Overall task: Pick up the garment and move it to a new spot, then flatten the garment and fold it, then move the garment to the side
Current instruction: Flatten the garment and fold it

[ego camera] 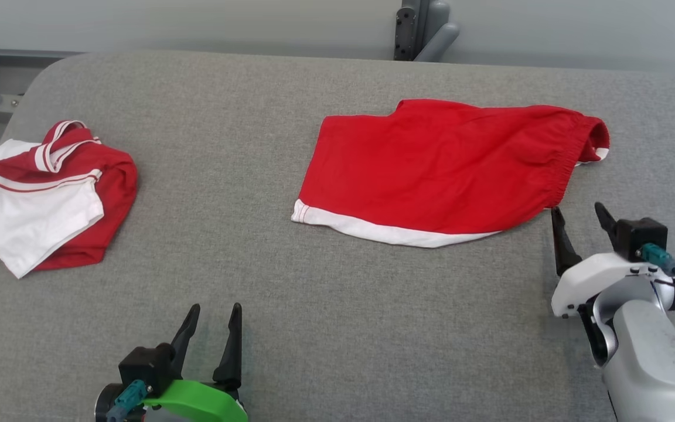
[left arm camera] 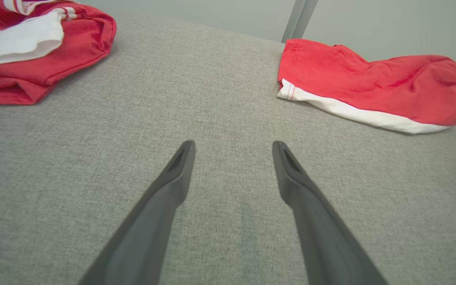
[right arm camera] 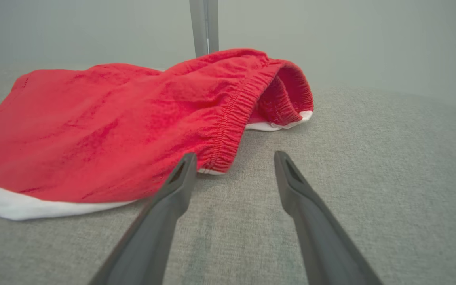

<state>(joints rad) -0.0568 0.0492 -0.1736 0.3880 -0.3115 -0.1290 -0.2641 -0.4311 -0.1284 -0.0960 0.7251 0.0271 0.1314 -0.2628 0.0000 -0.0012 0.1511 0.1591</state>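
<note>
Head view gives you the red shorts (ego camera: pixel 437 170) lying spread on the grey table (ego camera: pixel 290 328), right of its middle, with the white hem toward the robot and the elastic waistband (ego camera: pixel 566 158) at the robot's right. Your right gripper (ego camera: pixel 576 208) sits just off the near corner of that waistband, its fingers spread apart and grasping nothing. One fingertip is just beside the red cloth, and you cannot tell from here whether it touches. In the right wrist view the gathered waistband edge lies just ahead of the finger at that view's left, while the other finger points over bare table. The far end of the waistband gapes open, with a white edge showing beneath it. Your left gripper (ego camera: pixel 216 306) is low near the table's front, well apart from the shorts, its fingers likewise released and empty over bare cloth. A crumpled red-and-white shirt (ego camera: pixel 50 193) lies at the table's left end, well apart from the shorts. A grey post (ego camera: pixel 425 29) stands behind the far edge.
</note>
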